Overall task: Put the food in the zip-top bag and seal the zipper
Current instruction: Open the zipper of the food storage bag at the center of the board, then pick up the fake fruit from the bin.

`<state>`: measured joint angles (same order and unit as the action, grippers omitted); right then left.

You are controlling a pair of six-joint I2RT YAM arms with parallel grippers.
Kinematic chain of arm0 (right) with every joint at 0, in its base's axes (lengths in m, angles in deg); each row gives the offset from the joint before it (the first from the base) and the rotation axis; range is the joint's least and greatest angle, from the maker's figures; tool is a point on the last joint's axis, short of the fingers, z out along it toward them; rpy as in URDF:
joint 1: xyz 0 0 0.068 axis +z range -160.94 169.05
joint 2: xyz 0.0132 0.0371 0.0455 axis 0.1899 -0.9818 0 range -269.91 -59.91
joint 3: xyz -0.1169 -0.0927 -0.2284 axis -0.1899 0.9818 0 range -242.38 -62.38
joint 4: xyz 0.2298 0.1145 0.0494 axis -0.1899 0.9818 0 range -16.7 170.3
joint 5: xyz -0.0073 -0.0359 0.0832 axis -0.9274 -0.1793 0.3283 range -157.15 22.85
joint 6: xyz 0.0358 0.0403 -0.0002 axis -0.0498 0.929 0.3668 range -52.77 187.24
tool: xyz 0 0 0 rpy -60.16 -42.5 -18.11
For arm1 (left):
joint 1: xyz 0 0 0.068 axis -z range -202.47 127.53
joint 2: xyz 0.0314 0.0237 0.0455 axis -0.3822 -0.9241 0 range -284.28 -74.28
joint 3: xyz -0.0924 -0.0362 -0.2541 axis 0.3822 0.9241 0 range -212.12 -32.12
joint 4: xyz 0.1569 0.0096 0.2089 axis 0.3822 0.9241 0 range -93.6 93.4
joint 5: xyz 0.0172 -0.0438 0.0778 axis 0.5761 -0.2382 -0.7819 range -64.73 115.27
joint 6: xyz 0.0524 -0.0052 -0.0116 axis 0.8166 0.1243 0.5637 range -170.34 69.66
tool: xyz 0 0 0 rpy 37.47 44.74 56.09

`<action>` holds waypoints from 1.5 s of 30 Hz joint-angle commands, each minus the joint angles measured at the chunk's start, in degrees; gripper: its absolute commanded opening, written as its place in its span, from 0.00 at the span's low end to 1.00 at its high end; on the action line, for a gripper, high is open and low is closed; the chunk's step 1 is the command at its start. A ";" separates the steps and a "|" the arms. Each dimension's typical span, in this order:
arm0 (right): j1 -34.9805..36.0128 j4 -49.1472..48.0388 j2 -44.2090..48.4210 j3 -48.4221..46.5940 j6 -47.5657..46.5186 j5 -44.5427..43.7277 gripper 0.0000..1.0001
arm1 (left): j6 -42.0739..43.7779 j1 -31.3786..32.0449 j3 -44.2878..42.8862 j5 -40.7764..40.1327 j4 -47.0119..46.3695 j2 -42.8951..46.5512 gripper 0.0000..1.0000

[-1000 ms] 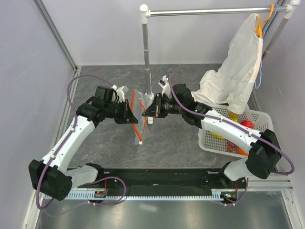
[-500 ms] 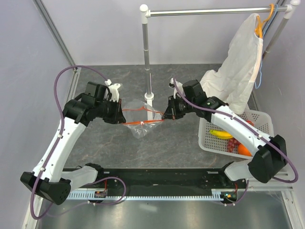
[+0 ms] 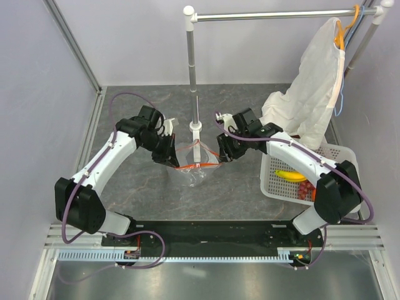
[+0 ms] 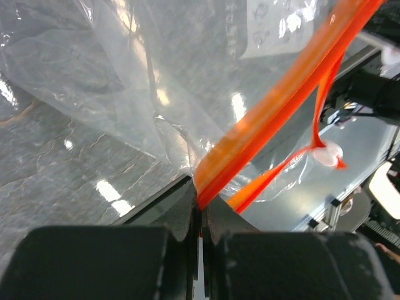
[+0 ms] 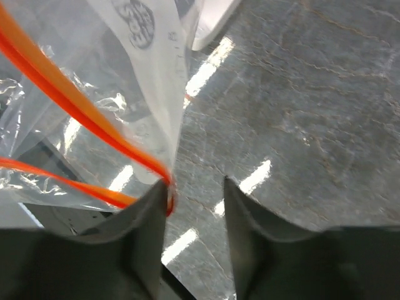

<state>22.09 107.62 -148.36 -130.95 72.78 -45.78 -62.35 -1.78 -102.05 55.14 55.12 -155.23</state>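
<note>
My left claw [image 4: 201, 212] is pinched tight on the orange-red zipper strip [image 4: 275, 106] of the small clear crinkly plastic bag [image 4: 125, 75]; its two black fingers meet with the flat strip pressed between them. A small white slider [image 4: 328, 153] sits farther along the strip, at the right of that view. My right claw [image 5: 195, 200] stands partly apart, with grey marbled tabletop [image 5: 312, 94] showing through the gap. The strip's other end just touches the inner face of one finger [image 5: 150, 219]. Seen from above, the bag hangs above the tabletop at the centre of the frame, its glossy film wrinkled. Both my arms bend at the elbow and reach inward, wrists facing each other across it. The curved yellow banana [image 3: 290, 175] and dark red grapes [image 3: 305, 187] lie in the white mesh basket [image 3: 340, 156] at lower right.
</note>
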 commanded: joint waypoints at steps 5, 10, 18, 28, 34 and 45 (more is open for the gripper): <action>-0.96 8.20 9.94 -8.23 -9.84 -4.13 0.83 | -6.80 -0.04 -1.96 5.03 -7.56 -0.09 0.02; -1.22 15.49 15.66 -12.10 -16.77 -6.16 0.98 | -6.97 0.23 -1.88 4.41 -8.18 -0.88 0.02; -1.22 34.83 21.38 -11.24 -31.62 -13.18 0.98 | -7.85 1.02 -1.96 3.71 -8.97 -2.64 0.02; -4.56 40.12 23.67 2.99 -42.54 -28.22 0.97 | -7.77 2.08 -1.52 3.71 -9.41 -2.90 0.02; -10.09 35.48 19.63 7.57 -47.28 -29.36 0.94 | -7.50 2.08 -1.26 3.79 -9.41 -2.46 0.02; -14.31 18.51 17.08 16.27 -54.22 -28.84 0.86 | -7.41 2.16 -0.38 4.41 -10.29 -1.94 0.02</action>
<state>8.87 134.60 -131.88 -117.38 23.79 -74.64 -68.91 -0.08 -102.14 58.44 46.77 -158.14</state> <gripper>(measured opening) 0.877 0.032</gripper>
